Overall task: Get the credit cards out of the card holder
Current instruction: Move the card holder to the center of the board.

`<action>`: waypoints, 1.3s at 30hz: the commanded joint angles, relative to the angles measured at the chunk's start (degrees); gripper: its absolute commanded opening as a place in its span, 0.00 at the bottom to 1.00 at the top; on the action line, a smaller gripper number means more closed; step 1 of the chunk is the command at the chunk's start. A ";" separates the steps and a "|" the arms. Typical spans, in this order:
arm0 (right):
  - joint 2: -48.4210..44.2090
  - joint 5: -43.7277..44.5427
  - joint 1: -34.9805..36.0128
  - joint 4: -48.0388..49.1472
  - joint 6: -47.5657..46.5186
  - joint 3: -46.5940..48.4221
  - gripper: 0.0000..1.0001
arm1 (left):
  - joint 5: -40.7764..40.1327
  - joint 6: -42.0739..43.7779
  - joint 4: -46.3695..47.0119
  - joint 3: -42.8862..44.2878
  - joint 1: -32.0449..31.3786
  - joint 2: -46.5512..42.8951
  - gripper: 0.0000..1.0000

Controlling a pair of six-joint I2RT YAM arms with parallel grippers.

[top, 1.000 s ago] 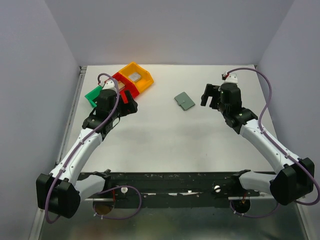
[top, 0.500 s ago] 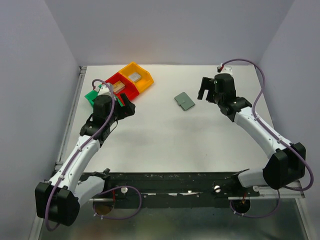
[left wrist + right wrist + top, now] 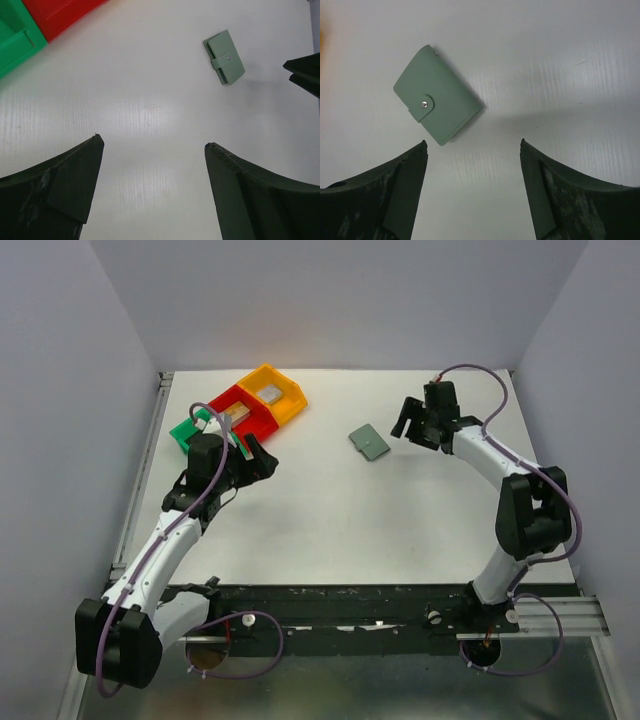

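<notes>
Card holder (image 3: 369,443) lay shut and flat on the white table (image 3: 330,510), its snap tab fastened, a little past the table's centre toward 1 o'clock in the overhead view. No credit cards showed; I judged they were inside.

The right gripper (image 3: 412,432) was clearly the nearer one. Seen from above, the holder sat near it at about 9 o'clock, not touching. In the right wrist view the holder (image 3: 438,95) lay at 11 o'clock from the right gripper (image 3: 472,144), ahead of the fingertips and outside the gap. Its long axis ran roughly 11 to 5 o'clock there, with the tab on the 8 o'clock edge.

The left gripper (image 3: 262,455) was well apart from the holder, which lay at its 3 o'clock. It hovered near the green bin (image 3: 190,430) and the red bin (image 3: 245,405).

Both grippers had their fingers spread wide and held nothing. The right arm was folded at the elbow, its forearm reaching toward 10 o'clock and the wrist facing the holder. The left arm stretched from its base toward 1 o'clock.
</notes>
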 commanded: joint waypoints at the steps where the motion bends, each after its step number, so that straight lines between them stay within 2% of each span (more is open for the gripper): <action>1: 5.55 -7.74 0.37 0.42 4.15 3.64 0.79 | 2.49 -1.30 0.85 -2.24 0.27 -0.80 0.95; 9: 12.93 -10.30 0.54 -0.10 8.11 7.94 0.71 | 2.50 -1.38 0.85 -2.60 0.27 -0.36 0.94; 15: 18.73 -8.28 0.54 -6.16 6.09 17.07 0.72 | 2.58 -1.21 0.76 -2.07 0.27 0.78 0.93; 18: 22.60 -7.75 0.63 -10.99 5.74 22.61 0.75 | 2.06 -1.65 0.59 -2.07 0.27 1.13 0.93; 28: 32.18 -10.12 0.98 -20.75 6.44 35.01 0.77 | 2.76 -1.91 0.59 -1.10 0.27 3.24 0.91; 39: 36.59 -11.36 4.50 -25.68 4.07 40.74 0.77 | 3.46 -3.41 1.82 -1.72 0.27 3.86 0.91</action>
